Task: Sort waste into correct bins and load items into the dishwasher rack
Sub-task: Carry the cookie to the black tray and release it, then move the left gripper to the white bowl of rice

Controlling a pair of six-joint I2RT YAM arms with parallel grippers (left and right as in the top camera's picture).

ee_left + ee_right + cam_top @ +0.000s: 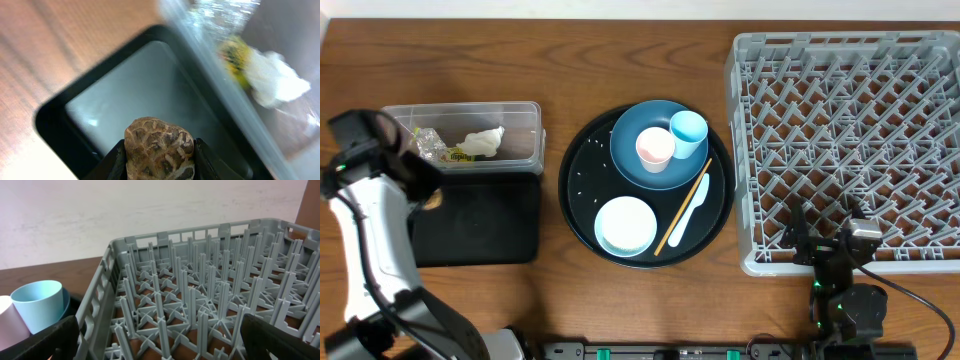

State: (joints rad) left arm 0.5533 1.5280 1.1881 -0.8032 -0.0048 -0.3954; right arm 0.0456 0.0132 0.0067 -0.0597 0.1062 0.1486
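One item in hand: a brown cookie-like lump (159,142) with a crackled top, pinched on both flanks by the left pincer (159,159), whose jaws stand partly closed against it. Below it we record the flat black tray (50,120), which lies on the wooden surface (620,30) with its long axis running left to right across the overhead view. The lump hangs over the tray's left end, close to the corner that borders the clear tub (525,110), and the tray's bare floor opens out ahead of the pincer. The tub sits just beside the tray, long side to long side. It holds the snack wrapper (232,52) and the white tissue (277,80), so its wall is the nearest thing the lump could stray into. We judge that the coming move turns on this: the tray's open floor lies inward and to the right of the pincer, away from the rim, so a short carry along the long axis before letting go would land the lump inside the tray and not on its lip. The left arm is the nearer one by far. The right pincer (160,322) is spread wide and holds nothing. It hangs at the near edge of the dishwasher rack (750,150), well apart from both bins, with the round black tray (582,150) between.
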